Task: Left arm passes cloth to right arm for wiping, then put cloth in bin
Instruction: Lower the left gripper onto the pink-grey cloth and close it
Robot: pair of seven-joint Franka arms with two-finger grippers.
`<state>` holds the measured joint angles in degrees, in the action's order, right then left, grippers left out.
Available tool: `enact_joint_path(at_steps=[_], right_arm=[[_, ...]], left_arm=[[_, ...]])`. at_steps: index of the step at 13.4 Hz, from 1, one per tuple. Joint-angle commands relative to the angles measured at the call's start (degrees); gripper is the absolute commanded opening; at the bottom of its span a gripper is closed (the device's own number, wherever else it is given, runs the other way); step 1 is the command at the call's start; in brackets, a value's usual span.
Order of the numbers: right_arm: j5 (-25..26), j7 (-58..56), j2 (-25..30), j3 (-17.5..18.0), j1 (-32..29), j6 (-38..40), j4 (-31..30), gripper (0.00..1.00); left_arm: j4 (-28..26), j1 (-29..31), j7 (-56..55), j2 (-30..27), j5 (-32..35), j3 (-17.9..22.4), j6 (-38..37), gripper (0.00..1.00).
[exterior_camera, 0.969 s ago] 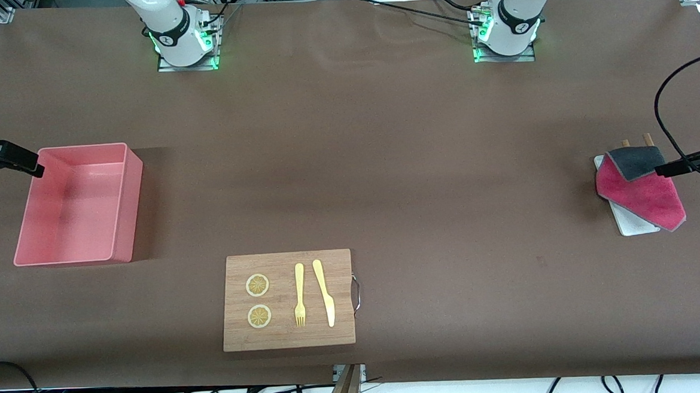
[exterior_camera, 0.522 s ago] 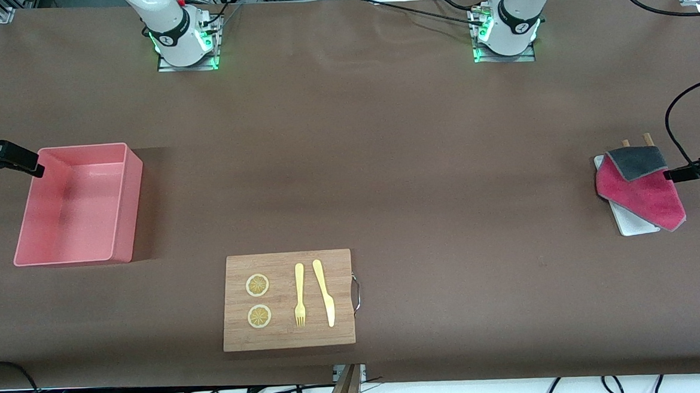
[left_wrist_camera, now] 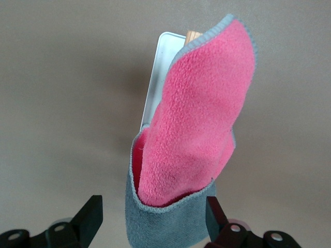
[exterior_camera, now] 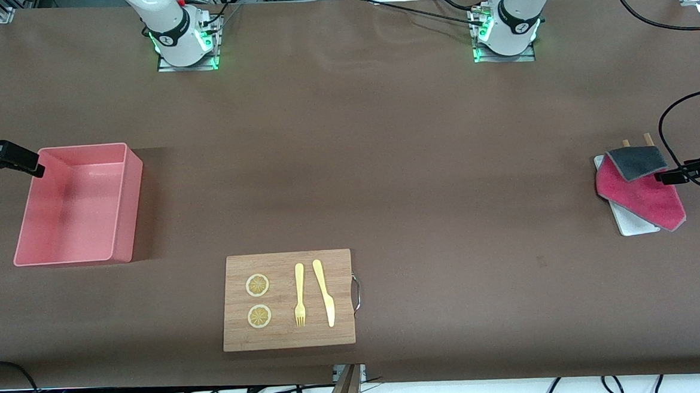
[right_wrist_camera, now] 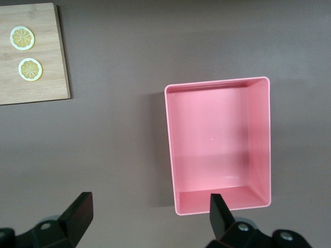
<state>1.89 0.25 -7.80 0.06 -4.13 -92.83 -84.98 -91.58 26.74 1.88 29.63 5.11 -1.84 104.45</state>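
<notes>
**Cloth on the tray, left gripper straddling its folded end**

Cloth (exterior_camera: 640, 190) lies draped over the white tray (exterior_camera: 632, 223) at the left arm's end of the table, pink face up, with one corner folded over to show the grey reverse. From where I sit, the left gripper (left_wrist_camera: 150, 219) is at that folded grey end: in its wrist view the two fingers (left_wrist_camera: 89, 216) stand apart on either side of the grey fold, and I cannot see them pinching anything. The cloth rests loosely bunched over the tray.

At the right arm's end of the table, the right gripper (right_wrist_camera: 147, 217) hangs in the air over the edge of the bin (exterior_camera: 128, 199), fingers spread wide with nothing between them. The bin sits on the table with nothing in it.

Nearer the front camera, between the two ends, is the wooden cutting board (exterior_camera: 285, 337) carrying two lemon slices (exterior_camera: 257, 285), a yellow fork (exterior_camera: 299, 295) and a yellow knife (exterior_camera: 324, 292).
</notes>
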Motion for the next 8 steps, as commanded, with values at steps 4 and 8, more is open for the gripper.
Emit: enact_joint_path(at_steps=[4, 8], right_arm=[[-0.84, 0.02, -0.02, -0.06, 0.0, 0.89, 0.78, 1.0], [-0.84, 0.02, -0.02, 0.03, 0.09, 0.89, 0.78, 1.0]], left_arm=[[1.06, 0.42, 1.28, 1.57, 1.4, -0.53, -0.03, 0.73], [1.14, 0.51, 2.77, 1.84, 1.4, -0.53, 0.05, 0.57]])
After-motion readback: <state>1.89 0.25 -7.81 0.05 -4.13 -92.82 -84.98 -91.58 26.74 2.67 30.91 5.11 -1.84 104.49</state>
